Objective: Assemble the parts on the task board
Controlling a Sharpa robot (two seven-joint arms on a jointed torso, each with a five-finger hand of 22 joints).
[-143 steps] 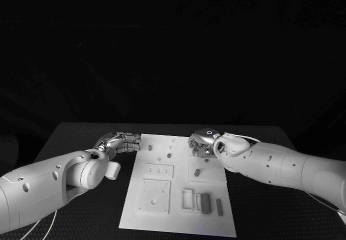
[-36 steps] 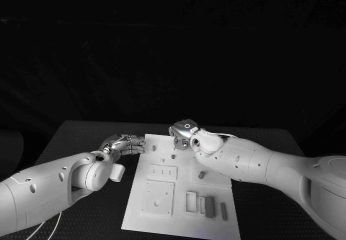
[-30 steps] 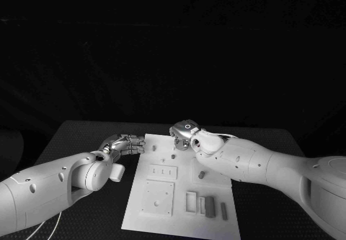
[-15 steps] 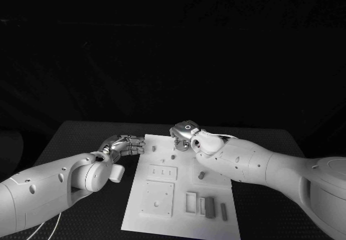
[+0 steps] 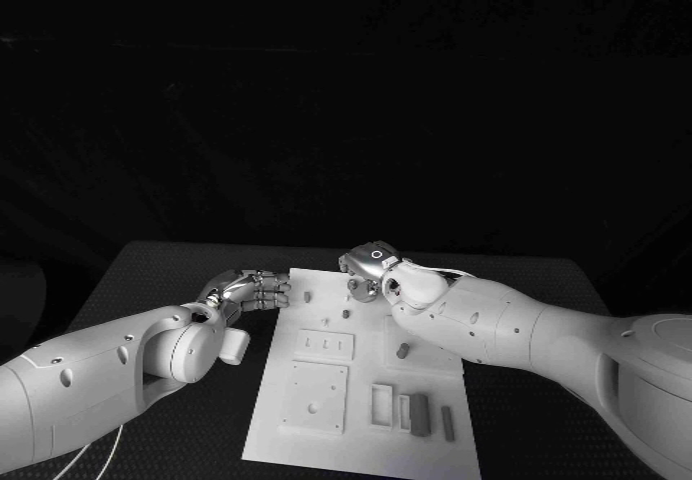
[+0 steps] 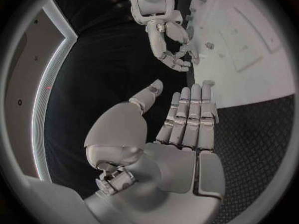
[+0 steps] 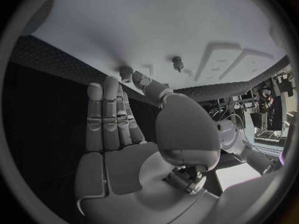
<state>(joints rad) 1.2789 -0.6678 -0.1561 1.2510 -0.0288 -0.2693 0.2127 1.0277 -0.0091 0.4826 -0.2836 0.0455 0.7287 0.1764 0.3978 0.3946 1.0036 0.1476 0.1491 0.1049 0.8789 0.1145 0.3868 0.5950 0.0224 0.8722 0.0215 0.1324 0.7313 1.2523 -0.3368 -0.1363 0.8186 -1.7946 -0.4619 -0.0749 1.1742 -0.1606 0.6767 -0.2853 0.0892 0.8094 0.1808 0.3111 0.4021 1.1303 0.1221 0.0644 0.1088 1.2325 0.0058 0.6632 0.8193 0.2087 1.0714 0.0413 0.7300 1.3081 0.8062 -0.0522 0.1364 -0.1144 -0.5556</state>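
The white task board (image 5: 364,448) lies in the middle of the table. My right hand (image 5: 371,270) hovers over its far edge. In the right wrist view the thumb and a fingertip of that hand (image 7: 124,129) are open around a small peg (image 7: 126,72) standing in the board (image 7: 156,25). A second peg (image 7: 177,62) stands close by. My left hand (image 5: 248,291) rests beside the board's far left corner, fingers straight and holding nothing (image 6: 187,119). More small parts (image 5: 307,296) (image 5: 346,313) (image 5: 402,350) stand further along the board.
Two grey bars (image 5: 418,412) (image 5: 447,422) lie near the board's near right corner, next to a rectangular frame (image 5: 381,403). A square plate (image 5: 315,395) and a slotted block (image 5: 326,343) sit on the board's left half. Black table surrounds it.
Since 4.8 s ago my right hand has moved left and away, from the board's right side to the peg at its far edge. Over the last second nothing has visibly moved.
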